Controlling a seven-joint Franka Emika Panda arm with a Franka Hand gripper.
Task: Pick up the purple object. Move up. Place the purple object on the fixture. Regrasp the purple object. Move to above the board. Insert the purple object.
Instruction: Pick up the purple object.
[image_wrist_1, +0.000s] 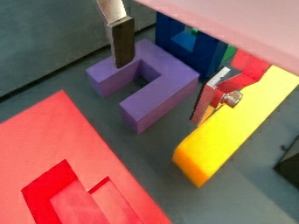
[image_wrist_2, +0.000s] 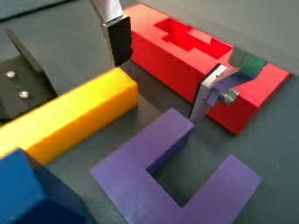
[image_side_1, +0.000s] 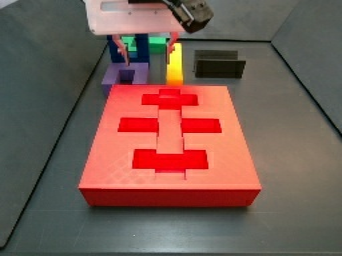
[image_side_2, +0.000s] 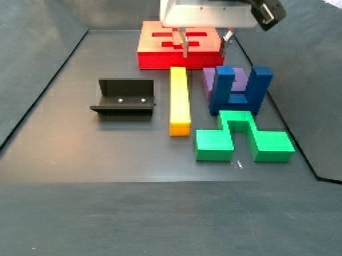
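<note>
The gripper (image_wrist_1: 167, 72) hangs low over the purple object (image_wrist_1: 146, 86), its jaws spread wide and holding nothing. One finger (image_wrist_1: 121, 42) hangs above the middle of the block, the other (image_wrist_1: 214, 91) between it and the yellow bar (image_wrist_1: 233, 125). The purple object (image_wrist_2: 176, 175) lies flat on the floor, just beyond the board's (image_side_1: 168, 160) far end. The fixture (image_side_2: 123, 98) sits well apart past the yellow bar, away from the blue (image_side_2: 241, 88) and green (image_side_2: 241, 138) blocks.
</note>
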